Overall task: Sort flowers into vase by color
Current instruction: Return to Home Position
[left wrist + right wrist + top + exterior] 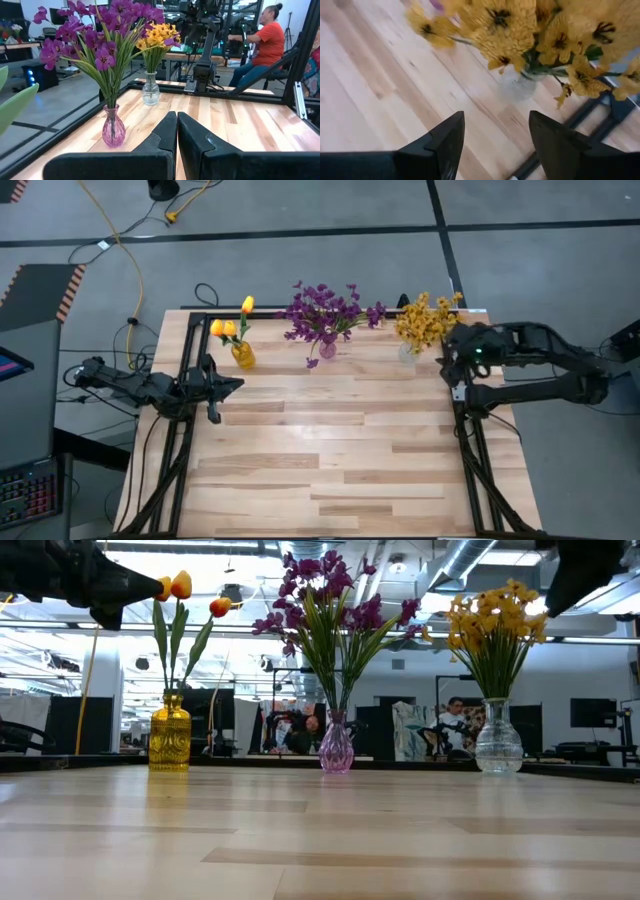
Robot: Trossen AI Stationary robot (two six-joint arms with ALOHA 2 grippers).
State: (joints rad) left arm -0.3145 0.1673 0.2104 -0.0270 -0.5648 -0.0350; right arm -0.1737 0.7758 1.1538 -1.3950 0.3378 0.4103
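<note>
Wooden table (330, 470), flowers (325, 310) (seemingly colour-sorted) in vases (327, 350)

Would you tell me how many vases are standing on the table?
3, in a row at the back of the table: a yellow vase on the left, a pink vase in the middle, a clear vase on the right. None seems hidden.

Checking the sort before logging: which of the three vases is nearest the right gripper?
The clear glass vase with small yellow blossoms, at the row's right end; the open right gripper is near it. The pink vase and yellow vase stand farther left.
</note>
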